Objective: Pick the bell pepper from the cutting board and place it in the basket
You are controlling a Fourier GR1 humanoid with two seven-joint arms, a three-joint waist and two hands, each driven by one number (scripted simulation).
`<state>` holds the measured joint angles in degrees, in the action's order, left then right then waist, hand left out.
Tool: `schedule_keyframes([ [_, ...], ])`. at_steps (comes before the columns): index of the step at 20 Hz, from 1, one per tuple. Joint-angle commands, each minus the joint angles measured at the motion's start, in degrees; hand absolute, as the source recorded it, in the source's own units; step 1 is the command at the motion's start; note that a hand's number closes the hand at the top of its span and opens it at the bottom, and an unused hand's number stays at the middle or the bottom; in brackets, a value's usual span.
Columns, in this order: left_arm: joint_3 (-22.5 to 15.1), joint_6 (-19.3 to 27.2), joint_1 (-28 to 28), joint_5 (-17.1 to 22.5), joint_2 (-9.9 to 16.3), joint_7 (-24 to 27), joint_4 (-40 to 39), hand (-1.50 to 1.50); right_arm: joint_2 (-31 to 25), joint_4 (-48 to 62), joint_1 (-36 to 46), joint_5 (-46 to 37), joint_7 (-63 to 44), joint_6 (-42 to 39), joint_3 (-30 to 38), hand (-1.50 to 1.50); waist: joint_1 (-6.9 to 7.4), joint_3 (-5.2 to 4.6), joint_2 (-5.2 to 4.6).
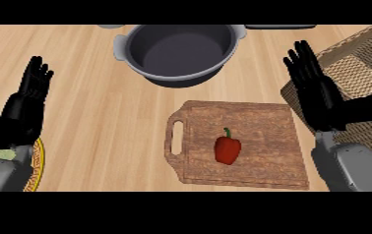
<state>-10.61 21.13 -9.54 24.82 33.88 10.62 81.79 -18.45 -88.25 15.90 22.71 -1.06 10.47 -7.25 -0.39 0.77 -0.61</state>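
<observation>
- My left hand (25,98), at the frame's left edge, is black; so are its fingers (36,73).
- My right hand (316,93), at the right, is black too, on a grey forearm (341,166).
- The bell pepper (227,149), lower centre, is red with a dark green stem.
- The cutting board (269,134) under it is mottled reddish-brown wood.
- The counter (94,95) is pale wood with fine lengthwise grain.
- The pot (178,51), top centre, is dark grey with lighter grey handles.
- The basket (356,66), upper right, is tan in a woven pattern.
- At the lower left edge, a plate (36,166) shows a yellow rim with dark markings.
</observation>
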Motion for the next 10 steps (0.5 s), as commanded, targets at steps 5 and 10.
schedule_keyframes([
  [5,-8.58,-3.42,8.30,1.96,-4.82,-12.70,-6.73,0.00,7.01,-0.30,7.03,-5.09,3.26,3.44,-5.32,1.50,1.96,-0.76,0.22],
  [10,-12.73,-5.67,10.71,1.11,-6.06,-15.21,-9.62,0.00,15.12,4.07,10.38,-19.61,4.39,5.98,-24.04,1.50,3.11,-0.92,0.25],
])
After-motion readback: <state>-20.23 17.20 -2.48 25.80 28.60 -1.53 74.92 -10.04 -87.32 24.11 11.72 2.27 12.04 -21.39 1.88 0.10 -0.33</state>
